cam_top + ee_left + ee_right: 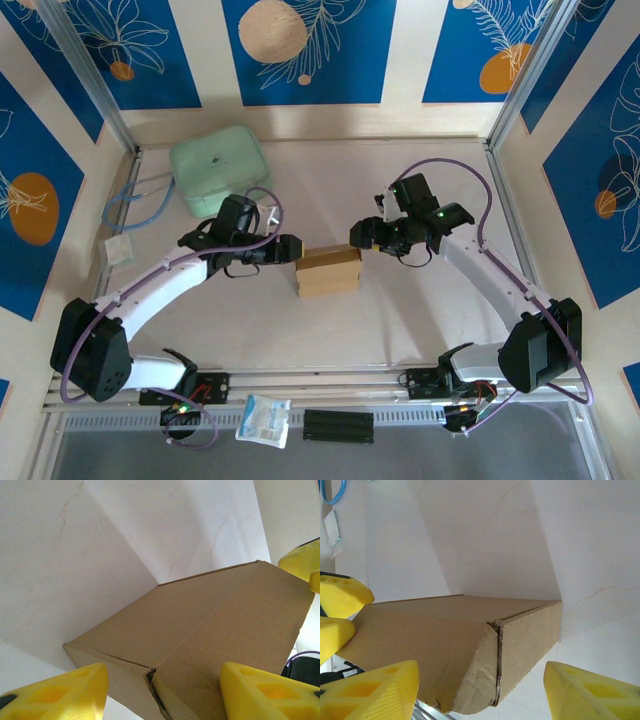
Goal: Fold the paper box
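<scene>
Overhead, I see the paper box (328,270) at the centre of the table (400,320). On the left wrist, my left gripper (160,700) stands spread around its corner. On the right wrist, my right gripper (480,692) gapes, straddling its end.

In the left wrist view the paper box (200,630) runs off the bottom edge. Its near corner sinks between the yellow fingers (55,695) of the left gripper (164,680), which the frame also cuts, so it cannot be told whether they press on the cardboard. In the right wrist view the box's underside ends just above the lower edge and a blue loop (331,492) is clipped by the top left corner. In the top external view the right gripper (357,233) is too small to tell whether its fingertips touch the box.
</scene>
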Robot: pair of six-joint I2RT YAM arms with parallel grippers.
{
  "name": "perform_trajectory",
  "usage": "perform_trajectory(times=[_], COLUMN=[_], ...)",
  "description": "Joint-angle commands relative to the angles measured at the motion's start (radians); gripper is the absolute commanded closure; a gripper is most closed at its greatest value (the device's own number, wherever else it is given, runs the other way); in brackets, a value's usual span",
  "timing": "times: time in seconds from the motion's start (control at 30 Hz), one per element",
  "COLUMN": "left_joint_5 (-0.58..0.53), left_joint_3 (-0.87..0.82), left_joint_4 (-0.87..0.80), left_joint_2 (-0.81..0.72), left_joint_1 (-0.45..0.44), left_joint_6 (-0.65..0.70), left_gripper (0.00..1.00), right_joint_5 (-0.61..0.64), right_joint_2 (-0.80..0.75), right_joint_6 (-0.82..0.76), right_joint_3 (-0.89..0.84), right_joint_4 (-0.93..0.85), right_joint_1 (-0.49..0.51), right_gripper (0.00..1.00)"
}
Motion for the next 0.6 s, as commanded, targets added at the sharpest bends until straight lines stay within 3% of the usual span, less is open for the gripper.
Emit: perform_trajectory(times=[0.0, 0.2, 0.57], left_joint_5=[-0.008, -0.024, -0.015], left_joint_3=[-0.01, -0.013, -0.1], left_joint_4=[-0.019, 0.011, 0.023], left_joint_2=[-0.015, -0.07, -0.076], left_joint_1=[-0.011, -0.014, -0.023], left_joint_6=[-0.003, -0.047, -0.065], left_gripper=[0.39, 0.22, 0.26], right_joint_5=[-0.033, -0.059, -0.025], right_joint_2=[0.001, -0.022, 0.001], right_joint_6=[0.003, 0.038, 0.012], right_joint_3=[0.01, 0.046, -0.024], right_joint_4=[-0.028, -0.013, -0.02], right_joint_1=[-0.002, -0.001, -0.002], right_gripper=[0.33, 0.33, 0.34])
